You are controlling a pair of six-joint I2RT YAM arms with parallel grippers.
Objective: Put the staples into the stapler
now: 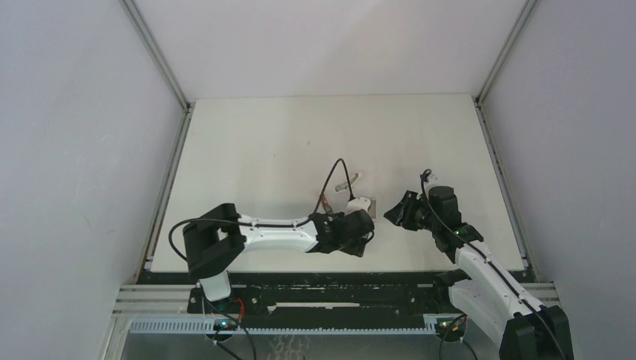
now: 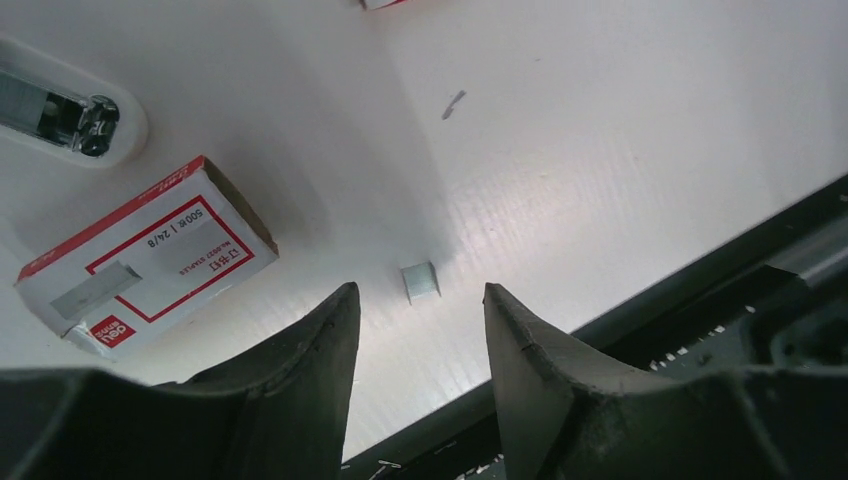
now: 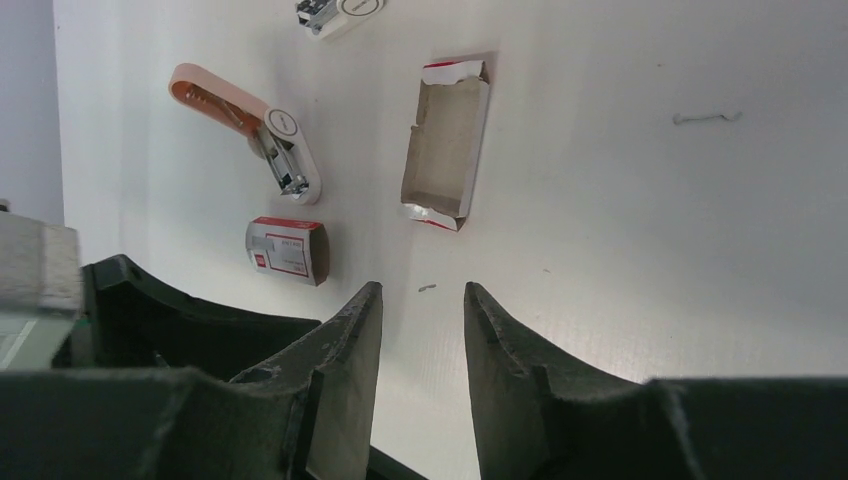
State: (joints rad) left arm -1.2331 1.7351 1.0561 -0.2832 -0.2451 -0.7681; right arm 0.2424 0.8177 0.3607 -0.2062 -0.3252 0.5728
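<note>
The left claw (image 2: 420,312) is hovering low over the bench (image 2: 640,140), its jaws standing moderately wide and gripping nothing. The staples (image 2: 420,281) are lying flat on the bench just past its tips, in line with the gap. They are near the labelled box (image 2: 150,255) but apart from it, on the side towards the bench's near edge. That alignment is reading as a pick being set up: the jaws look spread enough to drop on either side of the little block. The right claw (image 3: 422,300) is waiting a little way off from the box, jaws narrower and likewise empty. It is probably keeping out of the way until the stapler needs steadying.

Beyond the labelled box the stapler (image 3: 245,130) is lying swung open, its orange arm folded away from the white body. This is presumably leaving the metal channel bare for loading. Off to one side of the box, and farther out, an emptied cardboard tray (image 3: 447,140) is resting with its torn end up.

The left wrist view is the only one giving the staples clearly, and it is catching just one end of the stapler. The right wrist view is showing the whole open stapler, the tray and a loose staple (image 3: 707,117), but not the block. From above, the left wrist seems to be covering the staples, though the picture is too coarse to be sure.
</note>
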